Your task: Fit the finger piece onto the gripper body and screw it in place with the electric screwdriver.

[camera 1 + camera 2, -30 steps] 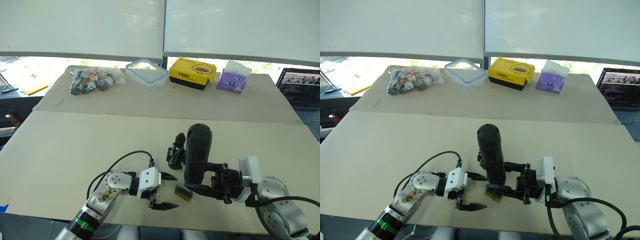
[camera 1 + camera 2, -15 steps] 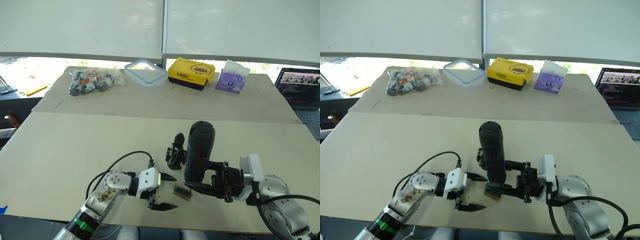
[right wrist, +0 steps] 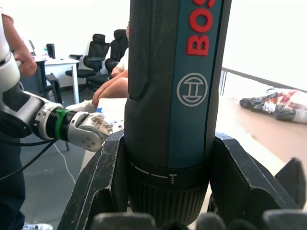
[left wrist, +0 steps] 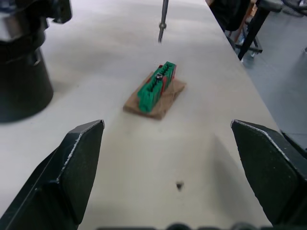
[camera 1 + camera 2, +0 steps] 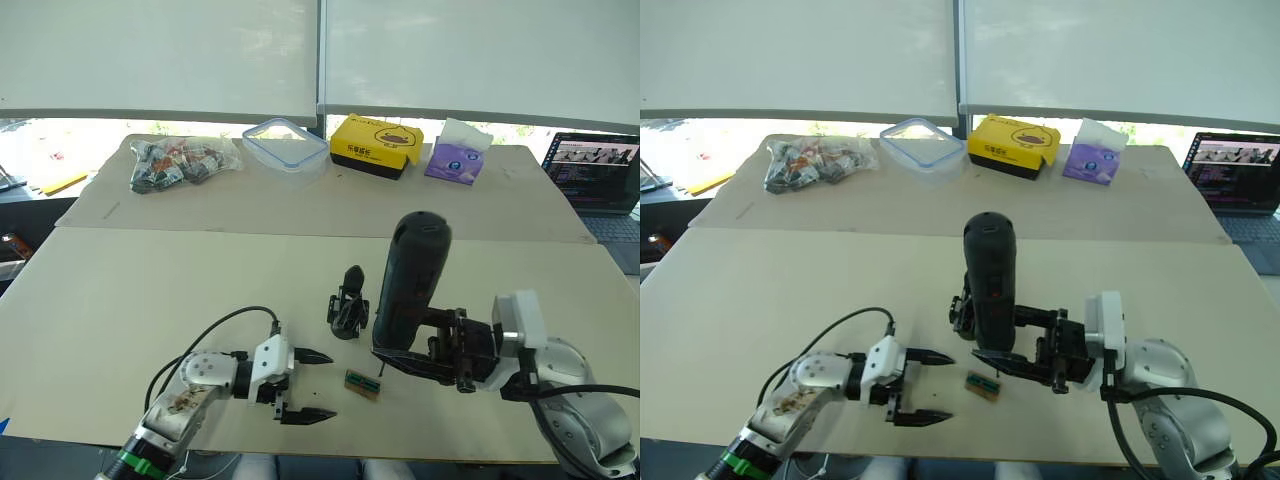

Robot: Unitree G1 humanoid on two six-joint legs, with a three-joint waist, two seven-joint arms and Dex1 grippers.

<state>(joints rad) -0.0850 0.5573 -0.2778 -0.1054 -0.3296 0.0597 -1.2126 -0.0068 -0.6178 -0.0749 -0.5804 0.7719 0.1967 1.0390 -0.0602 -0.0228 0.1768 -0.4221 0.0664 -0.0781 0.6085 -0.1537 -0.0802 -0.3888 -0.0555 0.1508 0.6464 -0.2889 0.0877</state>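
The electric screwdriver [image 5: 410, 285] stands nearly upright above the table, and my right gripper [image 5: 408, 345] is shut on its lower body [image 3: 172, 120]. Its thin bit [image 4: 163, 21] hangs just above the table beside a small green-and-tan block [image 5: 364, 384]. The gripper body [image 5: 348, 305] stands on the table just left of the screwdriver, with a pointed black tip sticking up. I cannot tell the finger piece apart from it. My left gripper [image 5: 330, 384] is open low over the table, its fingers pointing at the green block [image 4: 156, 88].
On the far table lie a bag of parts [image 5: 180, 160], a clear plastic container [image 5: 285, 143], a yellow box [image 5: 387, 145] and a purple tissue pack [image 5: 455, 160]. A laptop [image 5: 595, 170] sits at the far right. A seated person [image 3: 115, 81] and office chairs show beyond the table.
My right gripper has lifted the screwdriver a little higher and more upright. My left gripper has drawn back slightly to the left, away from the green block. The head camera has shifted.
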